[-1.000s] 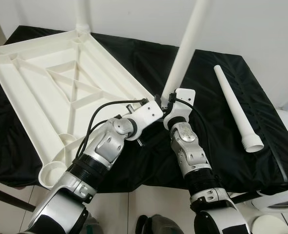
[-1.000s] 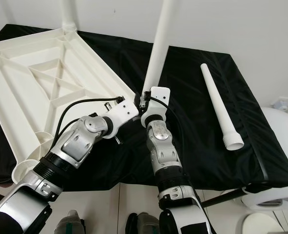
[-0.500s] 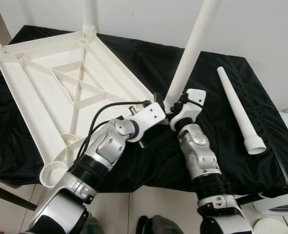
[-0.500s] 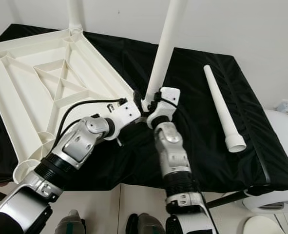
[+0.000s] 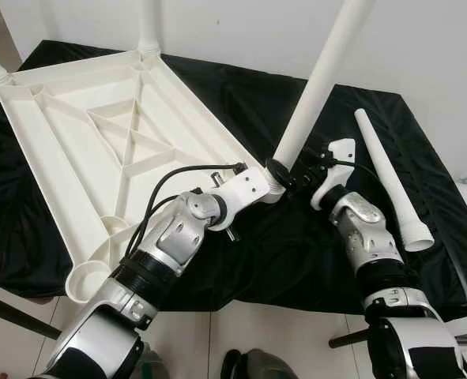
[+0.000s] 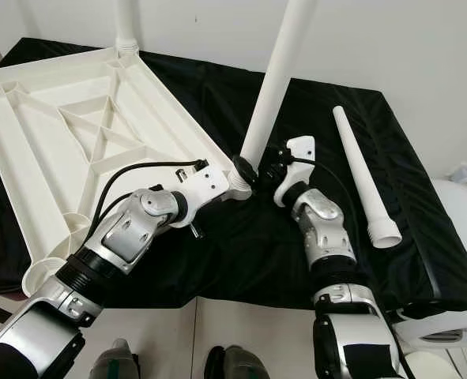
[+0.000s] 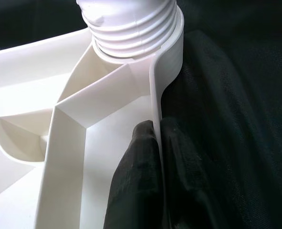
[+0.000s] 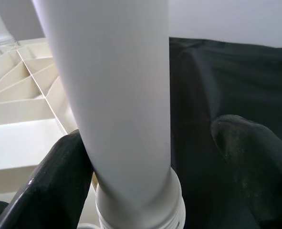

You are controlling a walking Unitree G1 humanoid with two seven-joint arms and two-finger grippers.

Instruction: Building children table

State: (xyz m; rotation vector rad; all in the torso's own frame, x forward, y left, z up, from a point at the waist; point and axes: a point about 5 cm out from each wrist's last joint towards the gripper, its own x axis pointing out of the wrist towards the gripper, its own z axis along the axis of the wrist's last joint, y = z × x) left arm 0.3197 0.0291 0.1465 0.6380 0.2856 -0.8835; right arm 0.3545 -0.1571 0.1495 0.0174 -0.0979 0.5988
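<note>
**Q:** Two grippers on one corner, what's your rig actually holding right now?

**A:** Your white tabletop (image 5: 99, 150) lies upside down on the black-draped surface (image 5: 296, 260), ribs facing up. At its right-hand corner, a white leg (image 5: 316, 87) stands in the socket, tilted a bit away from the tabletop. In the left wrist view you can see the threaded collar (image 7: 131, 28) of that leg seated in the corner socket.

**Q:** And the left gripper?

**A:** Your left gripper (image 7: 156, 143) is pinched together on the tabletop's thin edge wall, right below that socket, one black finger on either side of the wall.

**Q:** Right one?

**A:** Your right gripper (image 8: 164, 162) sits at the base of the leg, just above the collar. Its fingers (image 8: 59, 181) are spread apart around the leg: one rests against it, the other stands off with a gap.

**Q:** Other legs?

**A:** One loose leg (image 5: 387, 178) lies flat on the surface, beyond the right arm from the tabletop. Two more legs stand at the tabletop's far corners.
</note>
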